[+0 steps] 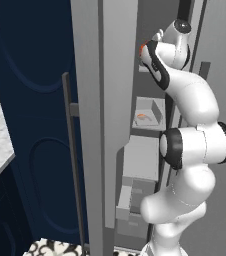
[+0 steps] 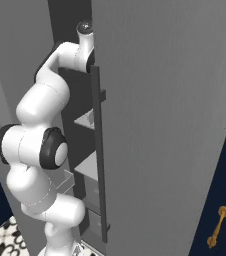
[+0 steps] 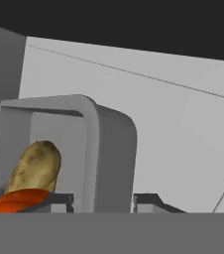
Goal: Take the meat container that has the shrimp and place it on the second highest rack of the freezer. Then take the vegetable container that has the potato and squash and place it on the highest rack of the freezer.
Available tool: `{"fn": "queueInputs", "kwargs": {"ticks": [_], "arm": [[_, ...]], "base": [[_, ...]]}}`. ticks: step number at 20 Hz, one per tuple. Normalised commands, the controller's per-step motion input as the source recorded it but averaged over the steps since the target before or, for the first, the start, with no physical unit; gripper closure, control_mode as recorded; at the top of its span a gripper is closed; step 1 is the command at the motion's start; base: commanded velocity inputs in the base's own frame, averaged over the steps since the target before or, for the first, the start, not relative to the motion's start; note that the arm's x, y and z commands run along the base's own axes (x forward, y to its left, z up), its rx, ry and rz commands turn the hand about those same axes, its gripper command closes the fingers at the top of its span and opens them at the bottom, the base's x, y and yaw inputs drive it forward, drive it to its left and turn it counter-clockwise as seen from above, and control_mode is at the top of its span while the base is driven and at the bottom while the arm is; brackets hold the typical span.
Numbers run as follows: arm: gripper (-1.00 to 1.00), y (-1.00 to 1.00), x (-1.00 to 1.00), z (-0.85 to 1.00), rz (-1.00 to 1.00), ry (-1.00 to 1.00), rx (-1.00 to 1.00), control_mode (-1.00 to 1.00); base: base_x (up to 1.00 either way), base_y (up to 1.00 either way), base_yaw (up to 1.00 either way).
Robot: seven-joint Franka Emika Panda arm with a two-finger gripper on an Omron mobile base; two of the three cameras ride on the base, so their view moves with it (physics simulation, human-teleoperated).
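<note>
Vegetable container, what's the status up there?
Gripper open, astride container wall. Potato and squash inside. Shrimp container already shelved below. Nothing blocking.

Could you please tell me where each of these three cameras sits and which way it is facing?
Left base view: behind the arm's left, facing the open freezer; the white arm rises at lower right.
Right base view: behind its right, facing the freezer door; arm at lower left.
Hand view: on the hand, facing the vegetable container holding potato and squash; the gripper straddles its wall.
Both base views share the freezer and arm.

Light: even, flat, rendered; no glare.
Shadows: freezer (image 1: pixel 150 150) interior dim, darkest at upper frame.
Sharpness: hand view soft, slightly blocky; base views crisp.
</note>
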Motion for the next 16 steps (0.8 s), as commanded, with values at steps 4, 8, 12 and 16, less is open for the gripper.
{"fn": "queueInputs", "kwargs": {"ticks": [4,8,12,16], "arm": [[-1.0,0.0,-0.12,0.0,0.0,-0.03,0.0,-1.0],[-1.0,0.0,-0.77,0.0,0.0,-0.16,0.0,-1.0],[-1.0,-0.01,-0.95,0.0,0.0,-0.21,0.0,-1.0],[-1.0,0.11,-1.0,0.0,0.05,-0.08,0.0,-1.0]], "base": [[0.0,0.0,0.0],[0.0,0.0,0.0],[0.0,0.0,0.0],[0.0,0.0,0.0]]}}
